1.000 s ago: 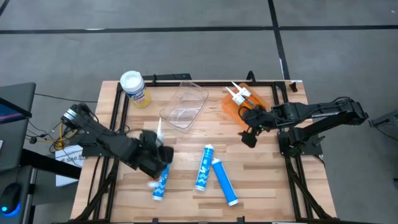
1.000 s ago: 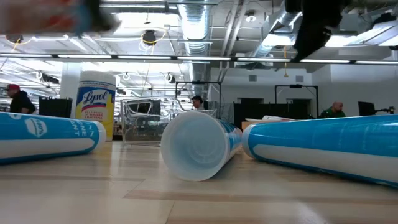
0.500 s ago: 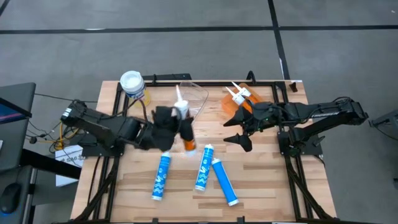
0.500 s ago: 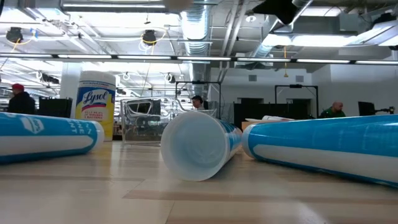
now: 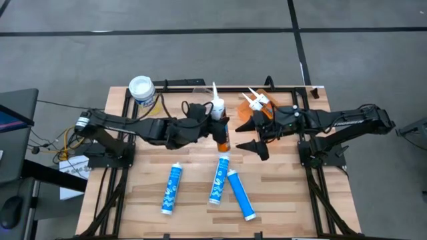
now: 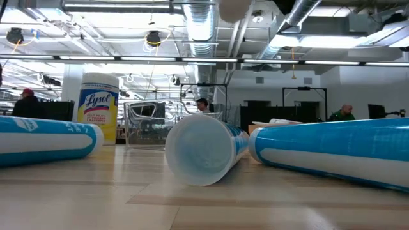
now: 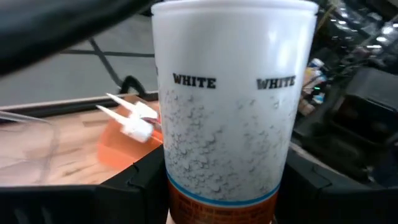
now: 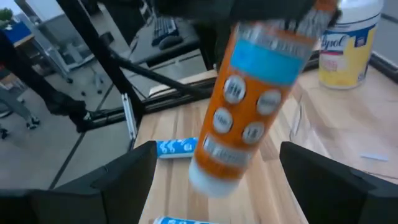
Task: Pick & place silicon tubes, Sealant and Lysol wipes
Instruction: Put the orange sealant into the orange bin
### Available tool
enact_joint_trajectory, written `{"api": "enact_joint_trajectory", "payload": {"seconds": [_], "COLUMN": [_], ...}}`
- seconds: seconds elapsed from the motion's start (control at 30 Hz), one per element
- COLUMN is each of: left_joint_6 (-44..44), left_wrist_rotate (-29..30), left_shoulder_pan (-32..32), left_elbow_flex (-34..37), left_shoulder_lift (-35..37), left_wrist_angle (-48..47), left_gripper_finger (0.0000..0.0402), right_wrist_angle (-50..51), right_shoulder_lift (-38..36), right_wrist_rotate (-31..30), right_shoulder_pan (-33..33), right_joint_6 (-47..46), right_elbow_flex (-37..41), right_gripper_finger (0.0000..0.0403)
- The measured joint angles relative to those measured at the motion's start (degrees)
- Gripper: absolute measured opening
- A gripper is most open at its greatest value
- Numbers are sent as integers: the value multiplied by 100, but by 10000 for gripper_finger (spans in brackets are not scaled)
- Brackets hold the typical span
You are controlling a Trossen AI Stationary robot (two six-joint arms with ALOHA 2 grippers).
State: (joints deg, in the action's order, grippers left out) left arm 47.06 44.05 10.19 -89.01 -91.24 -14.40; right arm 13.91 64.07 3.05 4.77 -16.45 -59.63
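My left gripper [image 5: 212, 127] reached toward three o'clock, clenched around the orange cartridge [image 5: 220, 128], facing my spread-open right gripper [image 5: 255, 137].

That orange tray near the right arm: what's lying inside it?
The orange tray holds white-nozzled cartridges; I can count two nozzles. The right claw covers part of the tray.

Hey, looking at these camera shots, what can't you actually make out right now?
- Left claw: high view, its fingers cover part of the orange cartridge it carries.
- Clear bin: high view, the left arm covers it.
- Orange cartridge label: right wrist view, motion-blurred, unreadable.
- Orange tray: high view, the open right claw and its arm cover part of it, contents partly unclear.
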Motion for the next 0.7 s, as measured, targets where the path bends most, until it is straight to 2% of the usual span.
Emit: {"api": "enact_joint_trajectory", "payload": {"seconds": [0.13, 0.4, 0.7], "left_joint_6": [-121, -419, -420], "left_wrist_rotate": [-247, -281, -527], "left_shoulder_pan": [-83, -105, -203], "left_elbow_flex": [4, 1, 7], "left_shoulder_lift": [-90, -86, -258], "left_wrist_angle": [368, 853, 1178], "left_gripper_finger": [196, 196, 196], "right_wrist_angle": [-84, -219, -369], "right_shoulder_lift": [-2, 0, 0], "right_wrist_rotate": [-5, -3, -4], "right_shoulder_pan": [-178, -453, -465], "right_joint_6": [-2, -4, -6], "right_elbow_flex": [2, 2, 2], "right_gripper_finger": [331, 329, 329]}}
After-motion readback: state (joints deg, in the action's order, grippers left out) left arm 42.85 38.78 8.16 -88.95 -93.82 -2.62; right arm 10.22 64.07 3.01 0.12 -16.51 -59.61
